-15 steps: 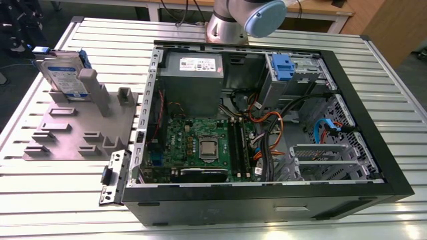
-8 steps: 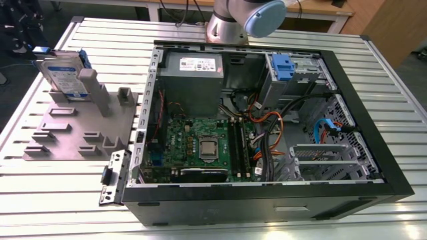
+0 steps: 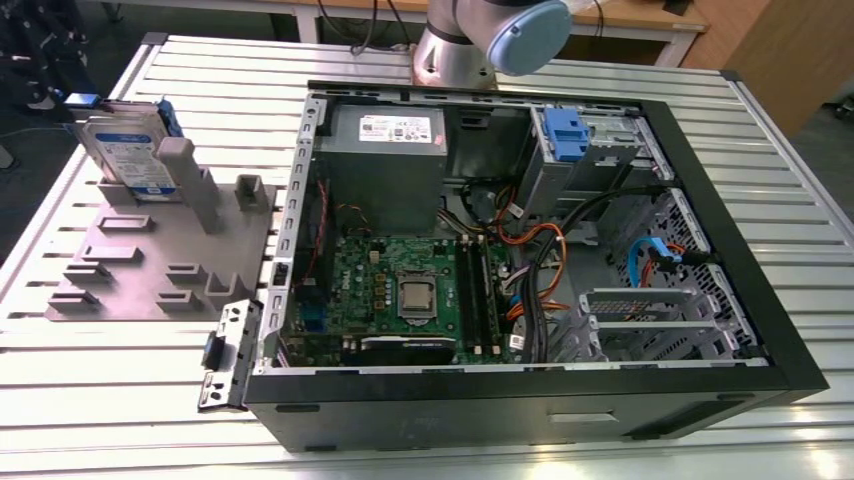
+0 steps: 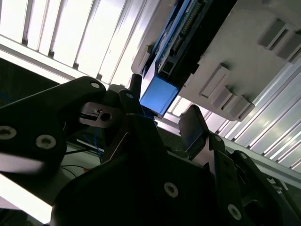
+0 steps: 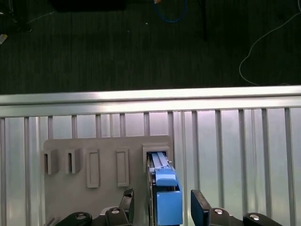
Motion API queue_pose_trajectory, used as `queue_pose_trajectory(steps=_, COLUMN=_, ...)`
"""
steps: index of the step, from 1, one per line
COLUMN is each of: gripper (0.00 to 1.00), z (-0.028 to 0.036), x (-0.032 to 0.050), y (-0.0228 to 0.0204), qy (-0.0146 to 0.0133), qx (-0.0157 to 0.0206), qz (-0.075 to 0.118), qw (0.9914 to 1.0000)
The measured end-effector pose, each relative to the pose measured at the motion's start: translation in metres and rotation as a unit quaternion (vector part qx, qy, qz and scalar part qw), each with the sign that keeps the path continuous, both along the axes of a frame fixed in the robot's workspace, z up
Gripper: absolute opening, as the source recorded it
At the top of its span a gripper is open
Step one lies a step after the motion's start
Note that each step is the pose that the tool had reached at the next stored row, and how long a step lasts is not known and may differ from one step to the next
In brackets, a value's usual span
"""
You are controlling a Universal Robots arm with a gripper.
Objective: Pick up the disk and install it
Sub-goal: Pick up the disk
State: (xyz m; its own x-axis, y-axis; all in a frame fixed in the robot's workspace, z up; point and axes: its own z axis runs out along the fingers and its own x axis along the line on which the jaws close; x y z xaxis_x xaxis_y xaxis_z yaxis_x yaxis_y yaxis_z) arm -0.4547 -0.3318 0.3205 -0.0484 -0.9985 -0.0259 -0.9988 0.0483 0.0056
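The disk (image 3: 127, 150) stands on edge in a slot at the back of the grey fixture plate (image 3: 147, 285), to the exterior view's left of the open computer case. Its white-and-blue label faces outward and its blue carrier frame runs round the edges. In the first wrist view the blue frame end (image 5: 168, 200) rises between my two dark fingers, with a gap on each side. My gripper (image 5: 163, 207) is open and straddles the disk without gripping it. In the second wrist view the blue end (image 4: 159, 96) sits just beyond my gripper (image 4: 164, 110).
The open computer case (image 3: 747, 300) lies on the slatted aluminium table (image 3: 80, 400), showing its motherboard, cables and a drive bay with a blue latch (image 3: 566, 135). Several small blocks stick up from the fixture plate. The table edge (image 5: 150, 98) drops to a dark floor with cables.
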Motion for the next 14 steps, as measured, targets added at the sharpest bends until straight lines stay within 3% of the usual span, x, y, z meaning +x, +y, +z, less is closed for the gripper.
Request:
queue_pose_trajectory(steps=9, gripper=0.59, z=-0.0116, x=-0.0008, y=0.0015, qy=0.0009, qx=0.0001, qz=0.001, qw=1.00000)
queue_pose_trajectory(steps=14, gripper=0.59, z=-0.0133, x=-0.0008, y=0.0016, qy=0.0014, qx=0.0001, qz=0.001, qw=1.00000)
